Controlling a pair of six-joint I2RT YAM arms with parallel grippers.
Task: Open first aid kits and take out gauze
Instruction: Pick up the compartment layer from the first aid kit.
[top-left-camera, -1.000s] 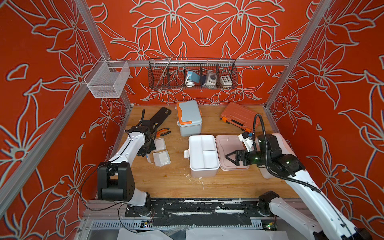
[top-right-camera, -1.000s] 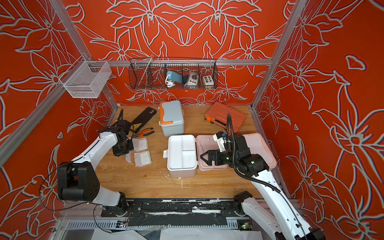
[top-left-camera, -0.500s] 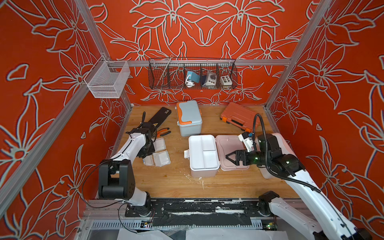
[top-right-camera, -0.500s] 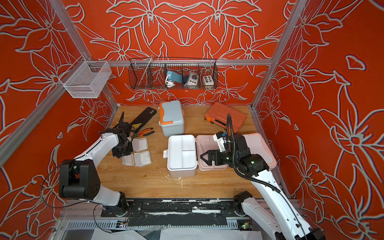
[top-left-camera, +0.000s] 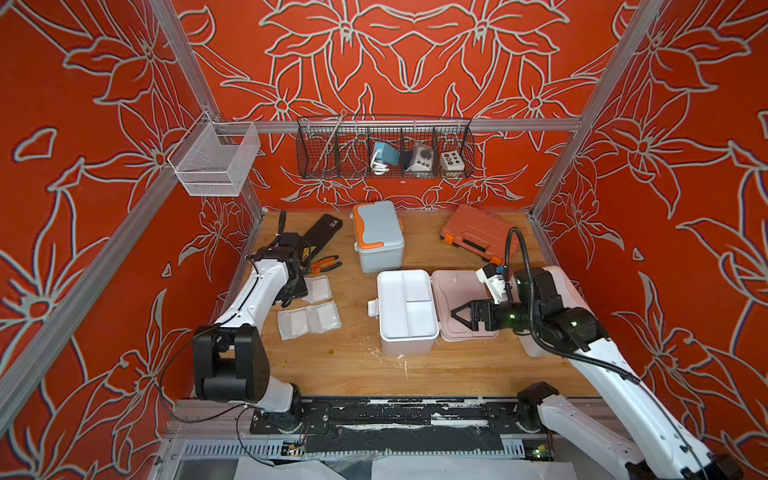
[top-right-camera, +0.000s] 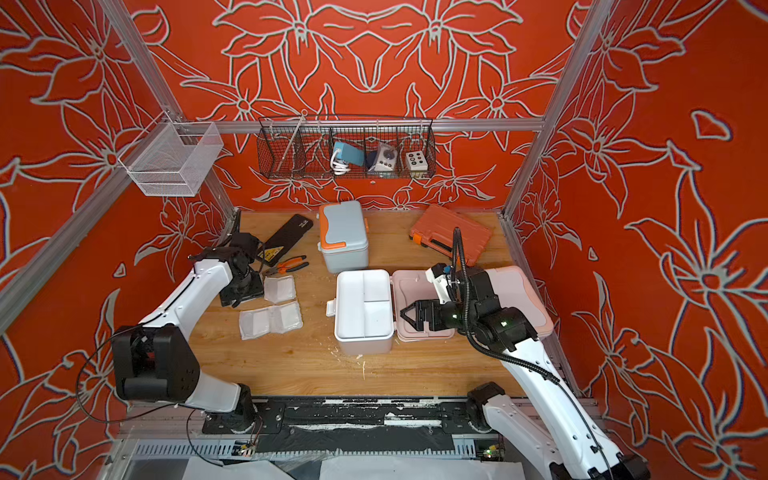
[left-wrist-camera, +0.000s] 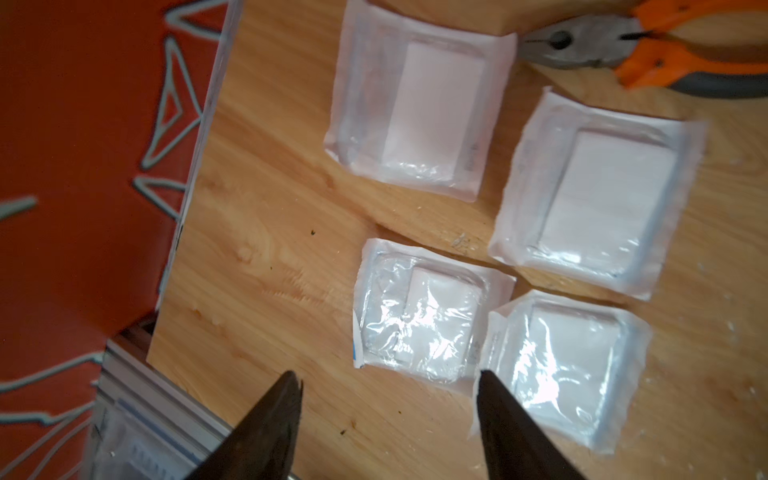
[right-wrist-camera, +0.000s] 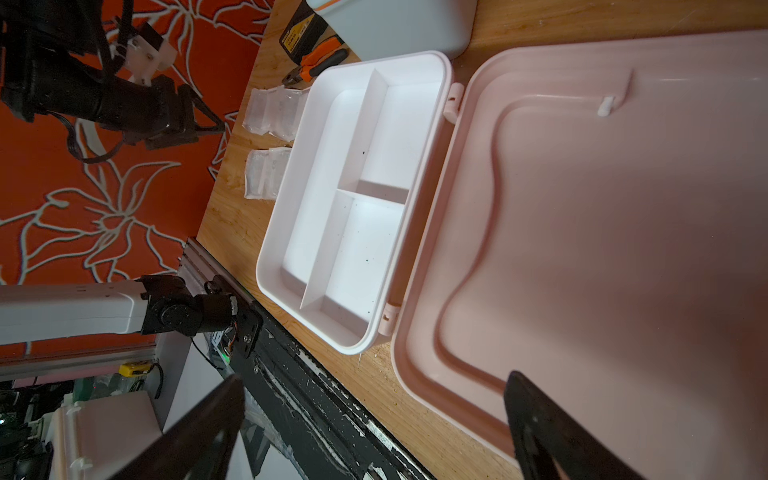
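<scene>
Several gauze packets lie flat on the wood at the left, seen in both top views. My left gripper hangs just above them, open and holding nothing; in a top view it sits under the wrist. The dusty pink first aid kit stands open, its white divided tray empty and its lid laid flat. My right gripper hovers open over that lid. The blue-grey kit is closed. The white and peach kit sits under my right arm.
Orange-handled pliers and a long black case lie behind the gauze. An orange tool case is at the back right. A black wire basket and a white mesh basket hang on the walls.
My left gripper has gone from shut to open, leaving a gauze packet on the wood beside the others. The right arm has not moved.
</scene>
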